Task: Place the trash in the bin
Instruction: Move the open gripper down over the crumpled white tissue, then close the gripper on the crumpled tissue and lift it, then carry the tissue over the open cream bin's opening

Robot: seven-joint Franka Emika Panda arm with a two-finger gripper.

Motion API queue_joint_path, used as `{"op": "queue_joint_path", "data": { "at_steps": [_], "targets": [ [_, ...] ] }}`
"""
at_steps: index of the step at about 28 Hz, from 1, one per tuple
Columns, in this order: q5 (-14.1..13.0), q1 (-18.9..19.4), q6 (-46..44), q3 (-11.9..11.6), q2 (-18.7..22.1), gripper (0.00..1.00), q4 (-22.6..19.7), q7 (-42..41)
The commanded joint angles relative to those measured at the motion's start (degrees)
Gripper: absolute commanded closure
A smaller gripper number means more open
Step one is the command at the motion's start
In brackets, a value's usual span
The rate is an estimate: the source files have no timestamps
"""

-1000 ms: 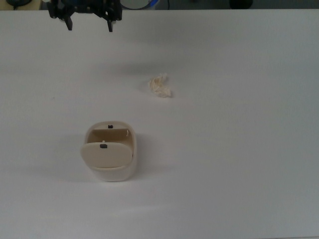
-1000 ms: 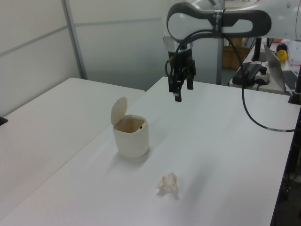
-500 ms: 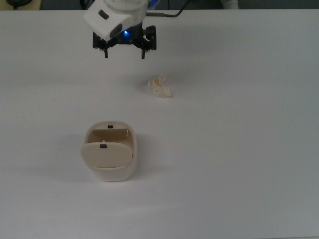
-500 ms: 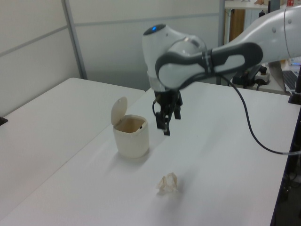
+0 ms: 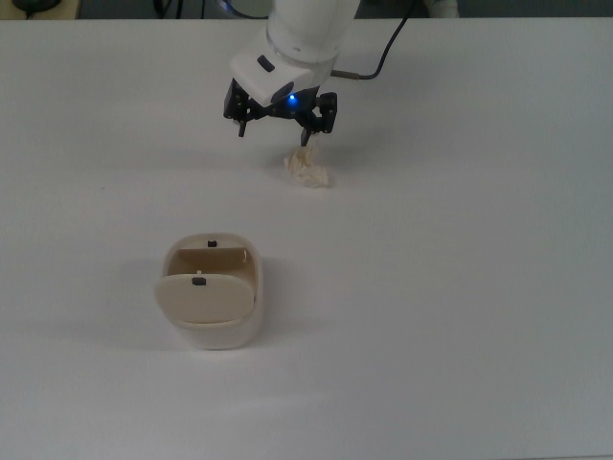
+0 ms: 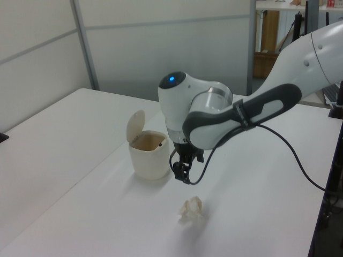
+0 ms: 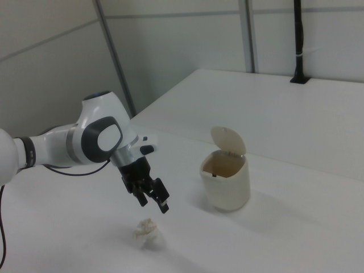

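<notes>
- The gripper (image 5: 276, 134) hung above the white table (image 5: 460, 287) with its two dark fingers spread apart and nothing between them.
- In the top view one fingertip (image 5: 306, 140) sat just above the trash (image 5: 307, 168); the left and right views showed the gripper (image 6: 184, 174) raised off the table, not touching the wad.
- The trash (image 6: 191, 208), a small off-white crumpled wad, lay on the bare table, well apart from the bin (image 5: 210, 305) and toward the top view's upper right of it.
- The bin (image 7: 226, 182), beige with rounded corners, stood upright with its flap lid (image 7: 228, 139) tipped up and its mouth open.
- In the left view the gripper was between the bin (image 6: 149, 154) and the trash, nearer the trash (image 7: 148, 233) in the right view.
- The white and grey arm (image 6: 236, 115) reached in from the left view's right.
</notes>
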State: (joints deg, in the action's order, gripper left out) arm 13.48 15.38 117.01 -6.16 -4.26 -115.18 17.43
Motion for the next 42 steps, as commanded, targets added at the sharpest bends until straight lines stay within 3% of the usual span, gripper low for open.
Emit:
{"op": "queue_joint_path", "data": {
  "at_steps": [1, 10, 15, 22, 27, 33, 34, 40, 42],
  "targets": [
    [2.51, 1.93, 3.39, -0.35, 1.18, 0.00, -4.17, 3.83],
    [5.24, 4.74, 6.47, -0.35, 0.57, 0.00, -8.22, 8.58],
    [5.59, 5.97, 6.65, -0.35, -1.97, 0.00, -8.22, 9.90],
    [10.24, 7.56, 9.63, -0.35, -6.54, 0.00, -8.13, 15.69],
    [11.30, 7.47, 10.78, -0.35, -7.78, 0.00, -7.87, 16.23],
    [11.92, 7.47, 10.78, -0.35, -7.96, 0.50, -7.78, 16.14],
    [11.92, 7.47, 10.78, -0.35, -7.96, 0.62, -7.61, 16.14],
    [11.48, 7.47, 10.61, -0.43, -7.87, 0.90, -5.68, 16.40],
    [11.30, 7.38, 10.43, -0.43, -7.78, 0.94, -5.15, 16.40]
  ]
}}
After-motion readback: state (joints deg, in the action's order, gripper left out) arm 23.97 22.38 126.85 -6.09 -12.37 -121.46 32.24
